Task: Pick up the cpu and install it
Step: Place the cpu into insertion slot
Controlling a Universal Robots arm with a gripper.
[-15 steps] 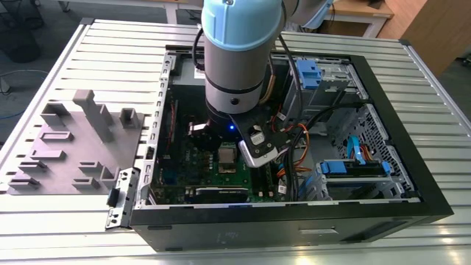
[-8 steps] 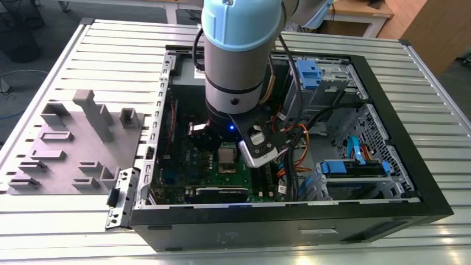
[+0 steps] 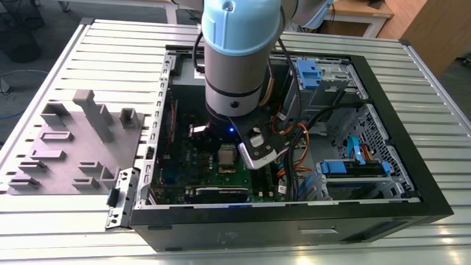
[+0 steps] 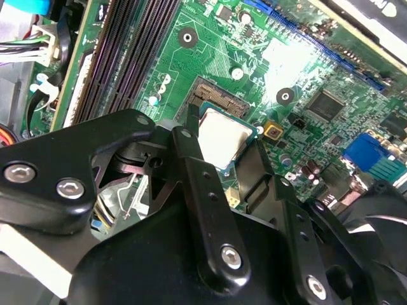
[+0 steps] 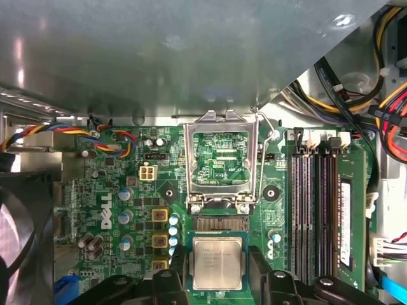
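Note:
The cpu (image 5: 217, 264), a small square chip with a silvery top, sits between the two black fingers (image 5: 173, 270) of my gripper (image 5: 217, 268), which is shut on it. In the second wrist view the cpu (image 4: 222, 136) hangs just above the green motherboard (image 4: 299, 70), partly over the bare socket (image 4: 216, 96). The socket's metal load plate (image 5: 220, 159) stands swung open, and a strip of socket contacts (image 5: 219, 223) shows beyond the chip. In the exterior view the arm (image 3: 235, 72) reaches down into the open computer case (image 3: 412, 165).
Long black memory slots (image 5: 315, 210) run beside the socket. Bundles of coloured cables (image 5: 388, 101) and a fan (image 5: 19, 241) flank the board. Blue drive brackets (image 3: 346, 167) sit in the case's right part. A grey moulded tray (image 3: 74, 143) lies on the slatted table at the exterior view's left.

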